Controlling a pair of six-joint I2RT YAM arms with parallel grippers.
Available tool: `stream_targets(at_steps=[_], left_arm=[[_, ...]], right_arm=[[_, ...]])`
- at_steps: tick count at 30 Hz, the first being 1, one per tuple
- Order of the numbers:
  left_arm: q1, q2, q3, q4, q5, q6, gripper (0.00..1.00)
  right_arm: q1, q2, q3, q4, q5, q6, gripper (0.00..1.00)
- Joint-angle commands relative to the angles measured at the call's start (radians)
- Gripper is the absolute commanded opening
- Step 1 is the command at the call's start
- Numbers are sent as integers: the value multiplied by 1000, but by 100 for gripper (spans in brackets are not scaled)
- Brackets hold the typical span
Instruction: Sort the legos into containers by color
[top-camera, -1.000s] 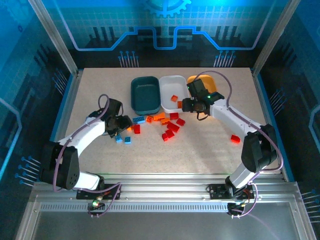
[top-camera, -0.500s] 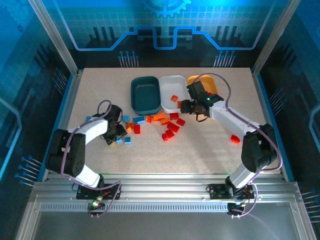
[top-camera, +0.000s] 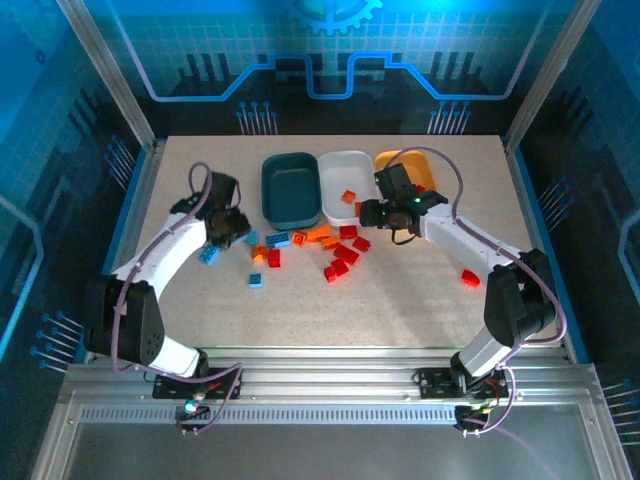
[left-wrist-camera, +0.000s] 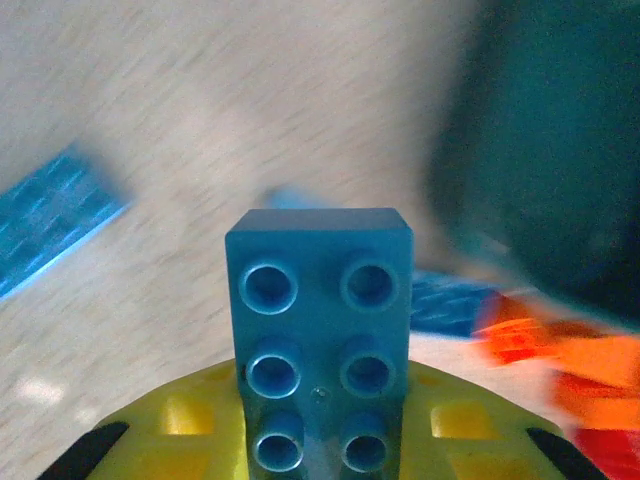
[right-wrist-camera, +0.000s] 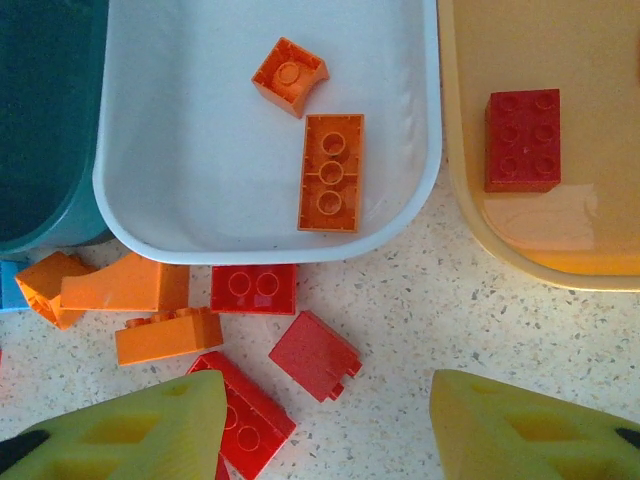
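- Legos (top-camera: 345, 253), red and orange, lie on the surface (top-camera: 400, 310) beside the white tub (right-wrist-camera: 200, 190).
- Light blue brick (left-wrist-camera: 320, 300) is pinched in the left fingers (left-wrist-camera: 180, 430), left of the dark teal tub (top-camera: 290, 190).
- Right fingers (right-wrist-camera: 130, 430) stand apart, empty, above them.

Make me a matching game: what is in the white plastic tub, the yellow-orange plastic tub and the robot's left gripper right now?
Things
1. white rounded plastic tub
2. yellow-orange rounded plastic tub
3. left gripper

What it holds
A. two red plastic bricks
B. one light blue plastic brick
C. two orange plastic bricks

Pairs: 1-C, 2-A, 3-B
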Motion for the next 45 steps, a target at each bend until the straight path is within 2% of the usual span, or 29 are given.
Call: stream_targets(at_steps=[1,6,9,12,15,17,18,23,24,27,32,35,37,41,45], left_arm=[[-31,97,136,34,132,55,15],[-68,333,360,77,241,63,18],[-84,466,486,46,267,53,17],[-89,537,557,39,241,46,19],[-90,577,599,37,247,41,29],[-94,590,618,35,256,44,47],[-97,587,627,32,261,48,53],[-107,479,589,79,293,72,75],[-107,446,575,81,297,78,79],[-107,331,479,92,290,94,82],[-104,71,145,152,219,88,85],[-89,-86,-63,166,146,67,97],[-58,-180,-197,185,124,38,99],[27,-284,-373,219,192,-37,99],[41,-329,-451,248,226,-62,99]], right_arm=[[7,-26,-19,11,-20,18,57],[6,-55,-38,-11,-2,18,57],[7,-94,-61,-24,10,18,57],[6,-131,-88,-36,14,18,57],[7,-156,-107,-47,15,18,57],[7,-165,-114,-53,15,17,58],[6,-168,-116,-55,15,15,58],[18,-166,-111,-61,5,16,58],[27,-161,-107,-65,2,17,58],[82,-138,-90,-79,-3,24,60],[217,-75,-57,-104,37,41,67],[286,-6,-26,-114,36,50,70],[332,62,21,-144,35,41,72],[376,209,120,-224,31,33,74],[374,269,145,-258,67,54,73]])
